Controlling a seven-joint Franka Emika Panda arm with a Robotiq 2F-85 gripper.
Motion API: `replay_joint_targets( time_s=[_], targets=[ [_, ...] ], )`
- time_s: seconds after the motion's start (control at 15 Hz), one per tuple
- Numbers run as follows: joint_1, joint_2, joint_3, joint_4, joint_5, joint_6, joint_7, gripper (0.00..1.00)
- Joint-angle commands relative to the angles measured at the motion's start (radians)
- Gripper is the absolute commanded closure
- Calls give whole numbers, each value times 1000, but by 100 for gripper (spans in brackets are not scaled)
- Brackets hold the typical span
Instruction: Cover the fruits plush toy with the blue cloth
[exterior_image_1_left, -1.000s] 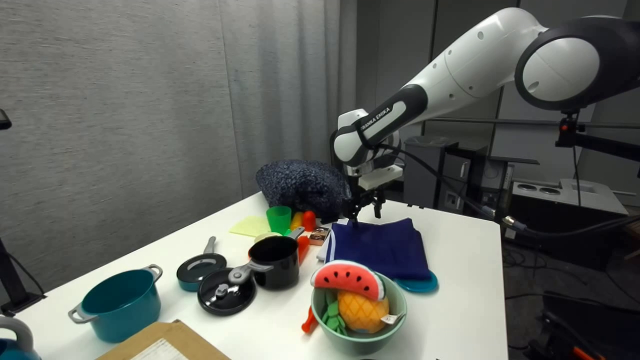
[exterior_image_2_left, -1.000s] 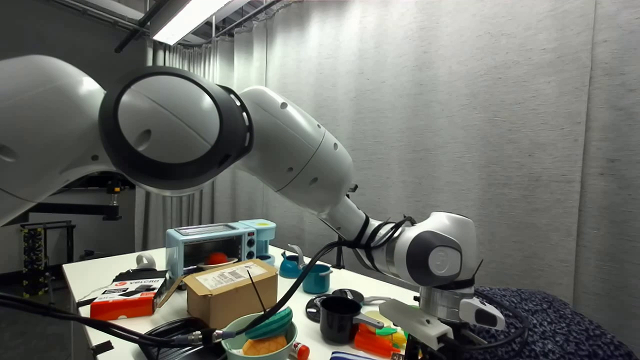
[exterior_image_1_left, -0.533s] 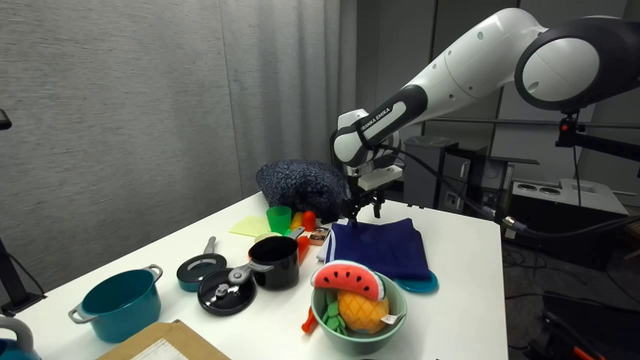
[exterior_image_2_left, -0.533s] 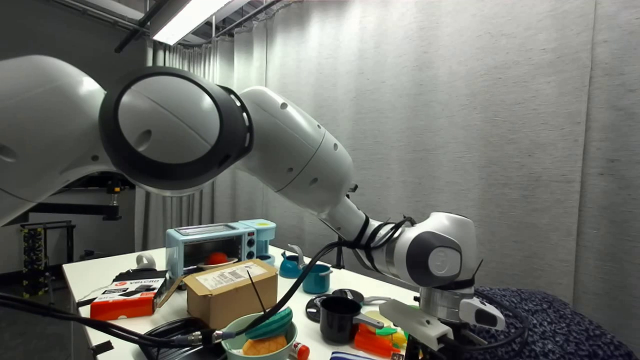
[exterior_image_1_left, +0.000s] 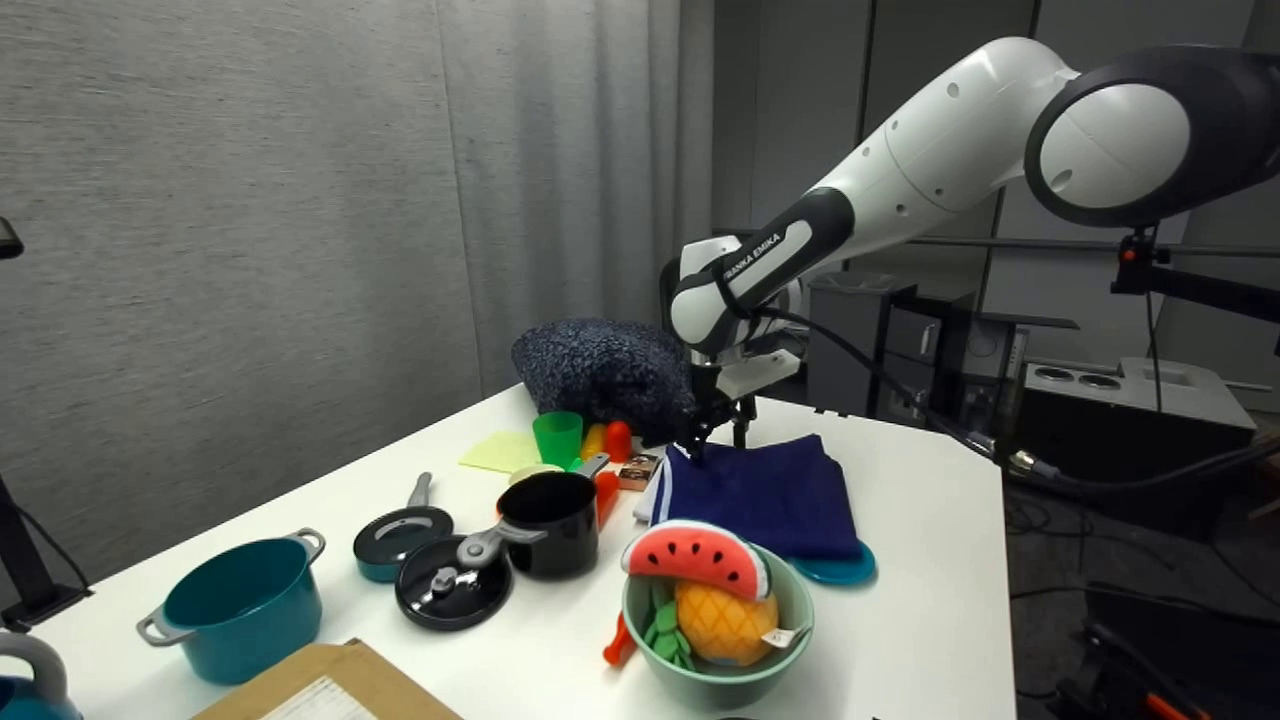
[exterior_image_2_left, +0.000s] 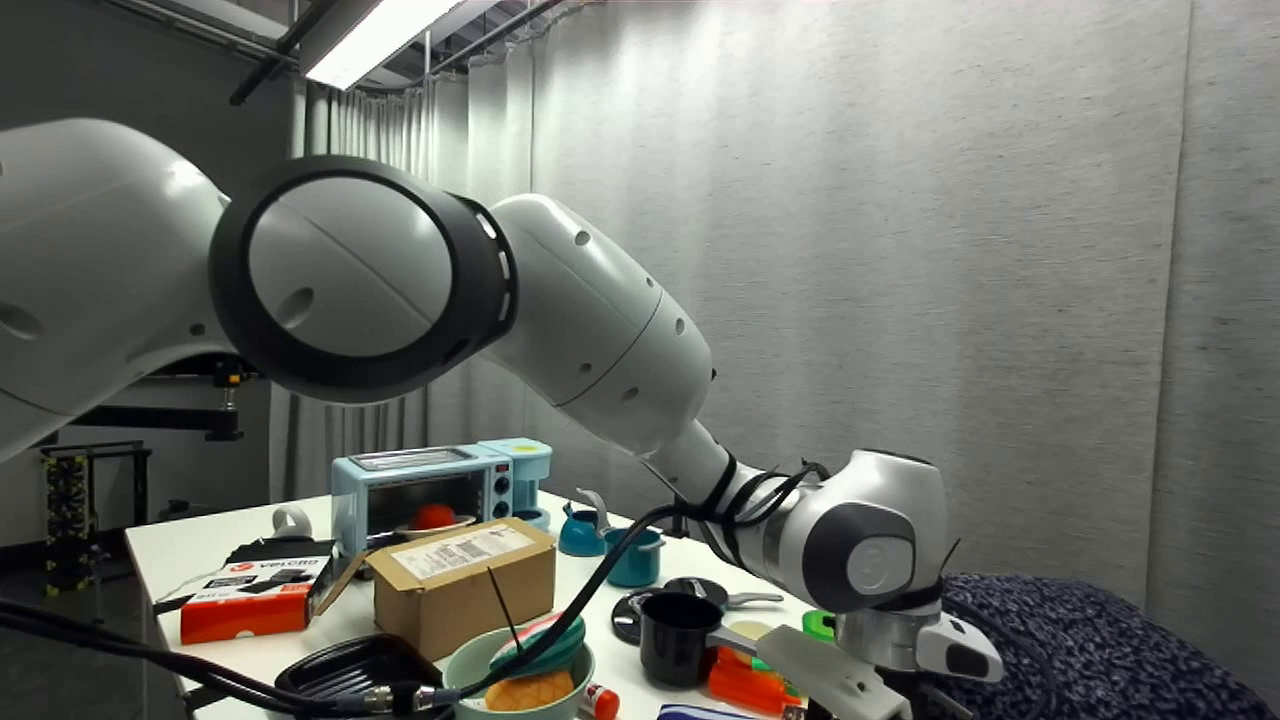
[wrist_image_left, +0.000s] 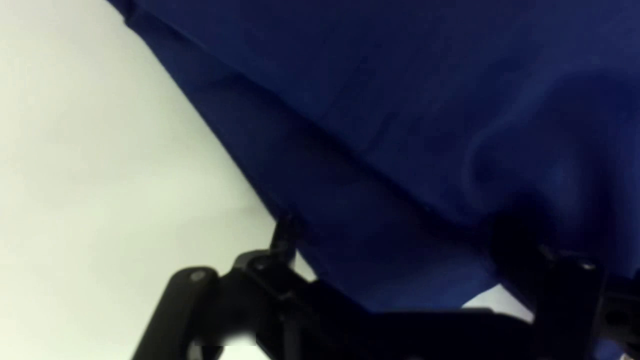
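wrist view: the claw (wrist_image_left: 401, 229) stands spread, gripping nothing, right over the blue cloth (wrist_image_left: 320, 160); beyond it from the claw, in an exterior view, plush watermelon (exterior_image_1_left: 697, 557) and pineapple (exterior_image_1_left: 725, 622) sit uncovered in a bowl (exterior_image_1_left: 705, 690); grasping, carrying and draping all seem left

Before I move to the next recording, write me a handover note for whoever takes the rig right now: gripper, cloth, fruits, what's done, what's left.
Gripper: open, low at the cloth edge farther from the bowl; whether it touches is hard to tell.
Blue cloth: lying on the table, a teal disc poking out from under it.
Plush watermelon and plush pineapple: in the green bowl, uncovered.
Done: gripper is at the cloth; no grip yet.
Left: grip the cloth, lift it, drape it over both fruits.
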Motion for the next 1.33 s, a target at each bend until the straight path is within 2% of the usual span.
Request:
replay_joint_targets(
  time_s=[0.0,0.53,0.93,1.27],
  targets=[
    [-51,38,66,73,54,-73,-94,0],
    [-87,62,37,194,56,-222,-72,0],
    [-121,123,81,289,98,-371,-152,0],
    [-127,203,90,371,112,-489,-181,0]
  ],
)
